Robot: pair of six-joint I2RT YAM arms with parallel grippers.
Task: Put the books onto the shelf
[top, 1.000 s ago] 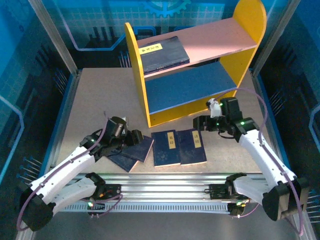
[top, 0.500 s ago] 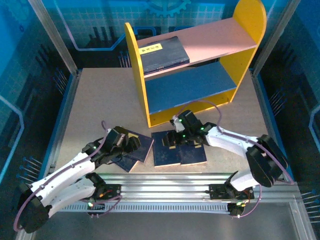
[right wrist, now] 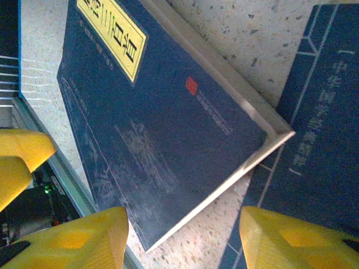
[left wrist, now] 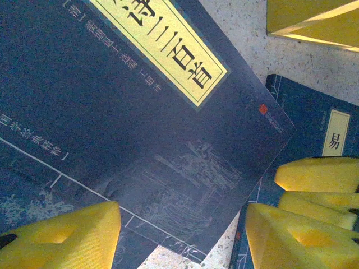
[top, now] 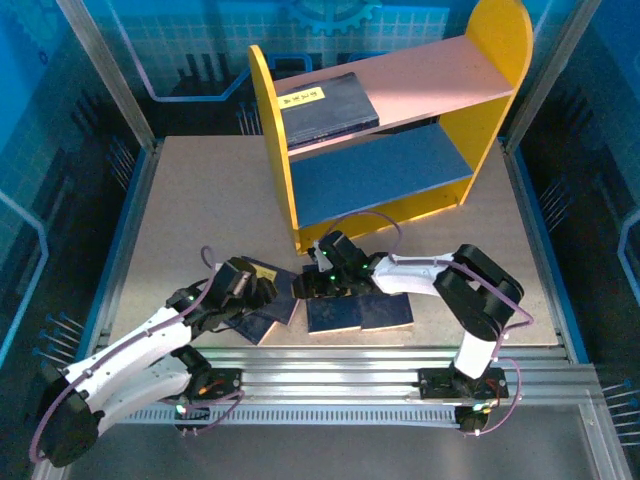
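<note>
Navy books (left wrist: 140,112), yellow label strips (left wrist: 162,50), left pincer (left wrist: 182,235) open, right pincer (right wrist: 185,230) open over them

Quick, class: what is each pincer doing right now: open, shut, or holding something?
Left pincer: open, holding nothing.
Right pincer: open, holding nothing.

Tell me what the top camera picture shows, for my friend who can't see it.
Two robot arms reach over dark blue books lying flat on the table, with the left gripper and the right gripper both open and close together. Behind them stands a yellow shelf with one book already lying on its pink upper board.
</note>
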